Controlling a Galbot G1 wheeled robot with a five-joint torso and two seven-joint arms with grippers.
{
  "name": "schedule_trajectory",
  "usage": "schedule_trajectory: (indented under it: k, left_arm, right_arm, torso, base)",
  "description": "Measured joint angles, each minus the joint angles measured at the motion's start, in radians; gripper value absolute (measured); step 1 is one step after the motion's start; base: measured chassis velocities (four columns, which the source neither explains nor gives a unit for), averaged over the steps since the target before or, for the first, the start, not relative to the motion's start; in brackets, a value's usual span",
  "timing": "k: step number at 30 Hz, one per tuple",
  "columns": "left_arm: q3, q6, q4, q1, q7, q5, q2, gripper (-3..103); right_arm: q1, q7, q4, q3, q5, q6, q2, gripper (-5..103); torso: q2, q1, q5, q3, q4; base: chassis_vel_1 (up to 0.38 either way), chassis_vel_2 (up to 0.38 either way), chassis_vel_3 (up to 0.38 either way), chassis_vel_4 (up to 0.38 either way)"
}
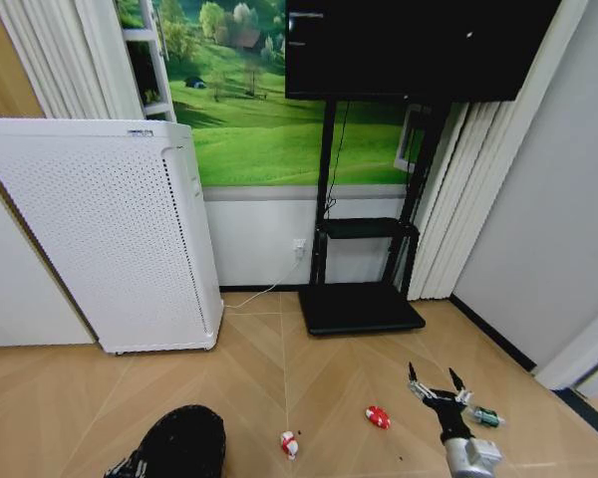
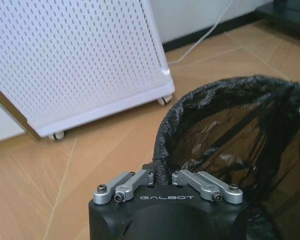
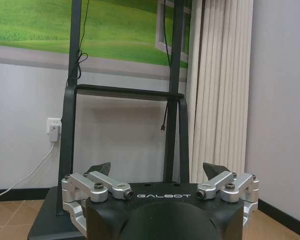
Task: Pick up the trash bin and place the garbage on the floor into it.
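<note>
The word "GALBOT" is printed in pale letters on the black body of both grippers, as the wrist views show. The left gripper (image 2: pixel 162 176) has its fingers clamped on the rim of the small black round mesh trash bin (image 2: pixel 240 145), which is lined with a black plastic bag. In the head view this bin (image 1: pixel 182 443) is at the lower left, above the wooden herringbone floor (image 1: pixel 100 398), near the tall white perforated box appliance (image 1: pixel 110 239).

The right gripper (image 1: pixel 437 382) hangs low at the lower right, its fingers wide apart and holding nothing. Just beside it on the floor lies the small clear plastic bottle with green label (image 1: pixel 486 417). The red wrapper piece (image 1: pixel 378 417) lies to the left of the gripper, and the red-and-white wrapper piece (image 1: pixel 290 443) lies between it and the bin. In the right wrist view the black stand (image 3: pixel 70 125) is against the wall.
</note>
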Motion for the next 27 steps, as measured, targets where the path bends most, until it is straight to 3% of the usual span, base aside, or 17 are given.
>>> schedule_trajectory:
  k: [18,27]
  left_arm:
    - [-0.065,-0.017,-0.219,-0.040,-0.012,0.025,0.010,5]
    - [-0.105,-0.024,-0.319,-0.141,0.028,0.011,0.039,5]
  right_arm:
    - [-0.006,0.000,-0.008,-0.002,-0.016,0.011,0.011,100]
    - [-0.011,-0.003,-0.009,-0.003,-0.012,0.011,0.008,100]
  torso:
    - [0.000,0.000,0.0003,0.000,0.0002]
    - [0.000,0.000,0.0003,0.000,-0.0001]
  base:
    - [0.000,0.000,0.000,0.000]
    - [0.000,0.000,0.000,0.000]
